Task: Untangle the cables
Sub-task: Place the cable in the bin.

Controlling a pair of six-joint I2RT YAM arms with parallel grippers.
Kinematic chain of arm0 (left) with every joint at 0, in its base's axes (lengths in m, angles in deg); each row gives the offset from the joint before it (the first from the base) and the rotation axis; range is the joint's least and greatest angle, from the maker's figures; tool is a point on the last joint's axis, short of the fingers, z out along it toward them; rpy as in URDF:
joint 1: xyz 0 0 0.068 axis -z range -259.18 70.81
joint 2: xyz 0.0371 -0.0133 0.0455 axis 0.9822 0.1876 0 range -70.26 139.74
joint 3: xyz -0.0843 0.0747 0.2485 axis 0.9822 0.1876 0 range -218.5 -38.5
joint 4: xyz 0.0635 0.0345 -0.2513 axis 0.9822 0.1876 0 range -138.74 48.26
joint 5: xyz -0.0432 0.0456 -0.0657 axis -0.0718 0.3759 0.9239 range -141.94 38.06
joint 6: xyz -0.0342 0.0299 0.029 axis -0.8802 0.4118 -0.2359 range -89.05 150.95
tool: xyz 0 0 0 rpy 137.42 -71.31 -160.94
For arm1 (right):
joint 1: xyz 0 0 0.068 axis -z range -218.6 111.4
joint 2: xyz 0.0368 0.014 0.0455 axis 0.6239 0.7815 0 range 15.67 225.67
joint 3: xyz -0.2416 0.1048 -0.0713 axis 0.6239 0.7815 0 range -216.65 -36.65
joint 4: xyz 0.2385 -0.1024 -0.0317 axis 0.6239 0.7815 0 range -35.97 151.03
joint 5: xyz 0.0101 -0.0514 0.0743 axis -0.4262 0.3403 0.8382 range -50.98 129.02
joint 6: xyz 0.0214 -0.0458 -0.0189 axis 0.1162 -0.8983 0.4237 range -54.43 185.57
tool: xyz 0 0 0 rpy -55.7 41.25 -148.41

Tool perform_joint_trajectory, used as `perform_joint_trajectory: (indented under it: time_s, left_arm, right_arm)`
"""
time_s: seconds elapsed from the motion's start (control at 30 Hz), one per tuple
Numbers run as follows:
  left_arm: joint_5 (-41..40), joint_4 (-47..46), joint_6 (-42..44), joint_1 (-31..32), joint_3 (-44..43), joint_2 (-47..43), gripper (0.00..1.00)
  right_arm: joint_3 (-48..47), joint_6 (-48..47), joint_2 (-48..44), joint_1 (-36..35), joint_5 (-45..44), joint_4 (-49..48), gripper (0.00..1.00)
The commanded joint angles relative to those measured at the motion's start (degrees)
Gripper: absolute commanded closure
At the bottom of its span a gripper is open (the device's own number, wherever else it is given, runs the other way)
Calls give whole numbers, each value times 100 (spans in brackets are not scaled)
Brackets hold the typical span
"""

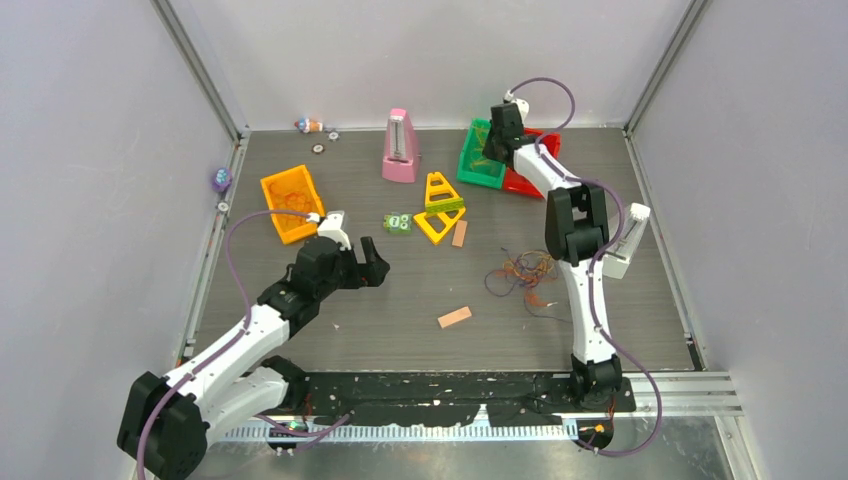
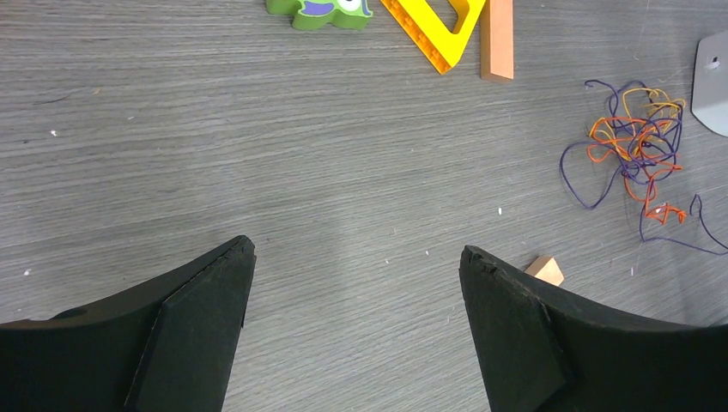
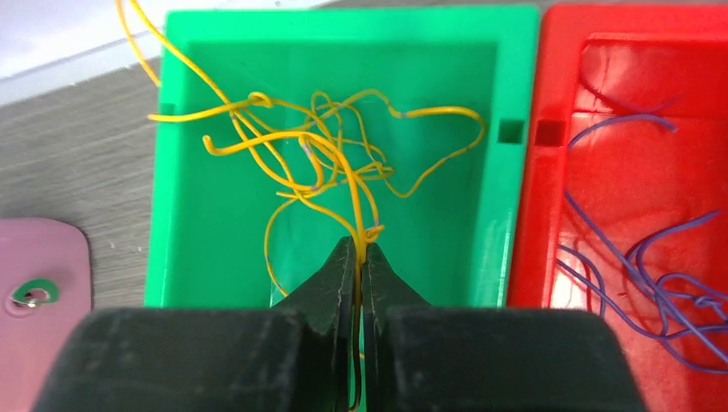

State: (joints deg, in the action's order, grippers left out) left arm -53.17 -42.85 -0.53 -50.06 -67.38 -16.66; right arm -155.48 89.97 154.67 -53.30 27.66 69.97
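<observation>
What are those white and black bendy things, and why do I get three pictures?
They are two robot arms. One picture looks down from above; the other two come from little cameras on each wrist. The right gripper is pinched shut on a yellow wire, holding it over a green bin. Purple wires lie in the red bin beside it. The left gripper is wide open and holds nothing. On the table sits a tangle of wires, plus toy blocks.
</observation>
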Motion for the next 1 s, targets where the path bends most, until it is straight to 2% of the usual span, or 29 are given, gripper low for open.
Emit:
perform_joint_trajectory:
  time_s: [0.0, 0.07, 0.23, 0.53, 0.77, 0.87, 0.97]
  left_arm:
    - [45, -161, 0, -12, -201, 47, 11]
    - [74, -161, -11, -12, -218, 80, 11]
    - [97, -174, -48, -12, -233, 97, 11]
    - [257, -176, -83, -12, -185, -23, 11]
    - [214, -153, -70, -12, -62, -209, 11]
    - [249, -147, -61, -12, -76, -214, 11]
    - [272, -117, -55, -12, -80, -223, 11]
  right_arm:
    - [-343, -229, -23, 20, -272, 375, 95]
    - [-98, -190, -164, 16, -366, 470, 95]
    - [1399, -159, -1055, 29, -459, -201, 95]
    - [2154, -430, -1556, 15, -134, 137, 95]
    - [3730, -241, -2428, -109, 93, -425, 95]
    - [3859, -225, -2543, -111, 92, -507, 95]
    - [3454, -335, -2473, -110, 14, -372, 95]
